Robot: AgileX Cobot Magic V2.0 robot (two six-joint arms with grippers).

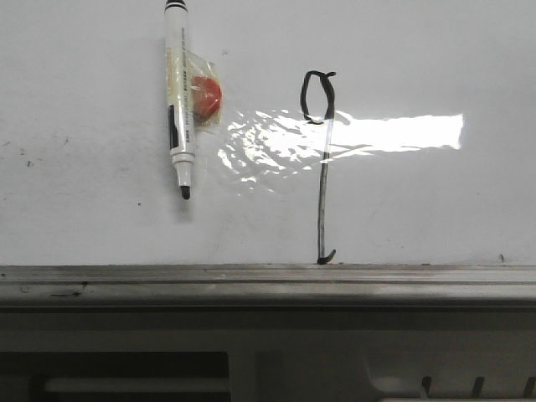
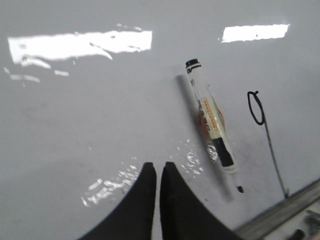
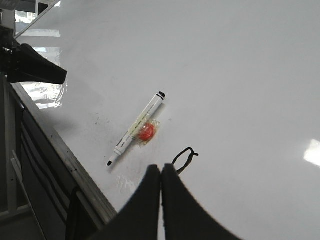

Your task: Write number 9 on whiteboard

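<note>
Both sets of jaws are clenched on nothing: the left gripper [image 2: 158, 172] and right gripper [image 3: 161, 172] hover over the whiteboard [image 1: 435, 201]. On this glossy surface the number 9 [image 1: 322, 159] stands right of the uncapped marker pen [image 1: 181, 109], its hook just above the grey ledge [image 1: 268, 280]. Glare streaks the board.

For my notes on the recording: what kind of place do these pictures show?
Probably a lab or test bench rather than a classroom. A large whiteboard lies flat under both closed grippers, with a grey metal ledge along its edge, an uncapped marker pen and a drawn number 9.
</note>
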